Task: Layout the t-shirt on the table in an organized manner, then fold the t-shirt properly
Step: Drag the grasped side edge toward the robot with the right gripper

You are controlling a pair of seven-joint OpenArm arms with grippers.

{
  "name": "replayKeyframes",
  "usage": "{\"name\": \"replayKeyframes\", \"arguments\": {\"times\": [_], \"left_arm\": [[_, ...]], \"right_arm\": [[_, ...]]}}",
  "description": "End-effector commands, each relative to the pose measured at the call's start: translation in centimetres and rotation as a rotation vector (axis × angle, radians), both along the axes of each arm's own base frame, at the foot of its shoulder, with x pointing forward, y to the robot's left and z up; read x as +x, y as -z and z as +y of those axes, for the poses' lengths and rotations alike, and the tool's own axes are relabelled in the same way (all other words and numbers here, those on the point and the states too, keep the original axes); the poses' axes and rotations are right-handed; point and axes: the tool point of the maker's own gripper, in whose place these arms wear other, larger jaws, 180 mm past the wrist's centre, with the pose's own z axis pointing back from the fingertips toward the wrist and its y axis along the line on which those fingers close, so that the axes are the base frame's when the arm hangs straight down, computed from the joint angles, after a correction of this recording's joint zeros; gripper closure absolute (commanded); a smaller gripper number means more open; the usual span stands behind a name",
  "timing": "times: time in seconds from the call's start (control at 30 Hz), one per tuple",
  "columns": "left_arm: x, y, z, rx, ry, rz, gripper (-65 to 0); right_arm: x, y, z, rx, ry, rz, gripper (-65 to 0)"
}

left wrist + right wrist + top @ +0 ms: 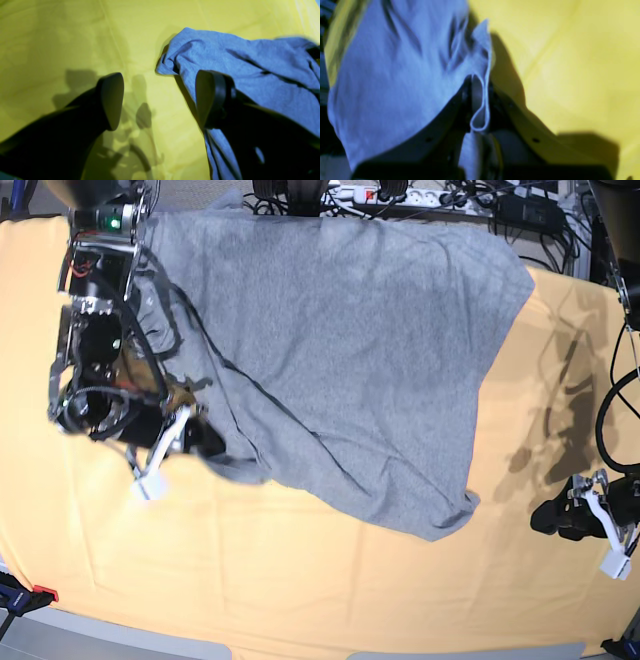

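Observation:
The grey t-shirt (340, 350) lies spread but creased on the orange-yellow table (300, 600), reaching from the back left to the middle right; no lettering shows. My right gripper (207, 443) is at the shirt's left lower edge. In the right wrist view the gripper (478, 100) is shut on a folded hem of the shirt (395, 75). My left gripper (548, 518) is open and empty to the right of the shirt's lower corner. In the left wrist view the gripper (160, 100) has bare table (62, 37) between its fingers, with the shirt (250, 70) behind the right finger (211, 97).
A power strip and cables (400, 195) lie beyond the table's back edge. A black cable loop (610, 420) hangs by the left arm at the right. A clamp (20, 595) sits at the front left corner. Bare cloth runs along the table's front.

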Motion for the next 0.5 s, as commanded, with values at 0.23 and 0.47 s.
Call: {"name": "replayKeyframes", "arguments": {"times": [0.23,0.47], "left_arm": [[0.9,-3.0,0.3,-0.022,-0.005,-0.09,-45.1],[0.9,-3.0,0.3,-0.023,-0.005,-0.091,-45.1]], "right_arm": [[5.1,-6.8,-1.2,-0.065,0.025,-0.203,0.0],[7.5,-9.5,-3.1,-0.202,0.044,-0.29,0.0]]}}
